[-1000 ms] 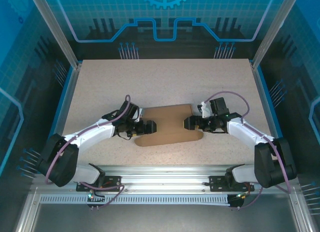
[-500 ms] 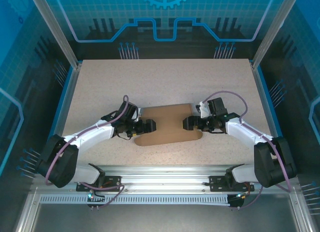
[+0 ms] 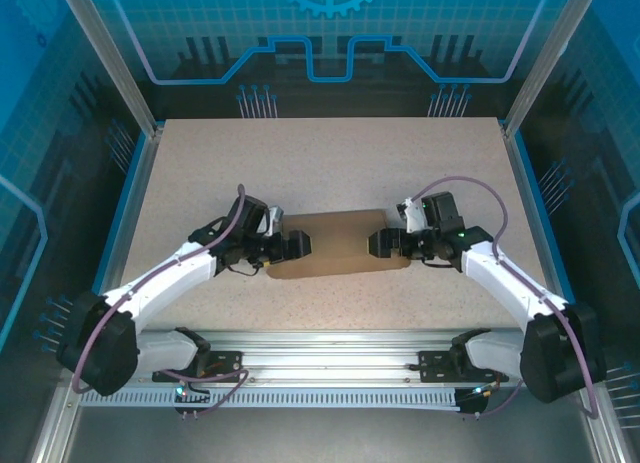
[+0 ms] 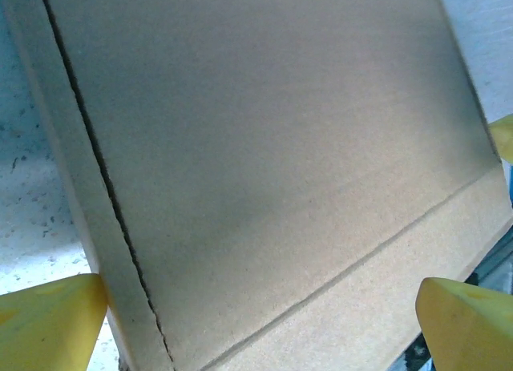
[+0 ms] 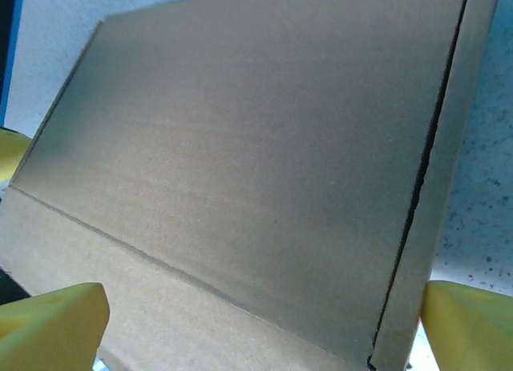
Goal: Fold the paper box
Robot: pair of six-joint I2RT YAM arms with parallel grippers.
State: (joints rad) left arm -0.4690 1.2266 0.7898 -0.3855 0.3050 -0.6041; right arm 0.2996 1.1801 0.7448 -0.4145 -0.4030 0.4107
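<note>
1. In the overhead view the paper box (image 3: 336, 245) lies mid-frame on the speckled table (image 3: 330, 163). My left claw (image 3: 297, 247) is at its left end and my right claw (image 3: 378, 244) at its right end.
2. Both my claws are spread wide and pinch nothing. In my left wrist view my yellow fingertips (image 4: 50, 316) sit in the lower corners with cardboard between them.
3. I judge the step in hand to be raising a long panel along its crease (image 4: 361, 255). I should push at both ends at one pace, or the sheet may twist.
4. I should keep my fingertips off the slit (image 4: 100, 163) at the left of that frame, since catching it could tear the flap.
5. I cannot tell whether my pads touch the cardboard, so I would advance slowly until the panel answers.
</note>
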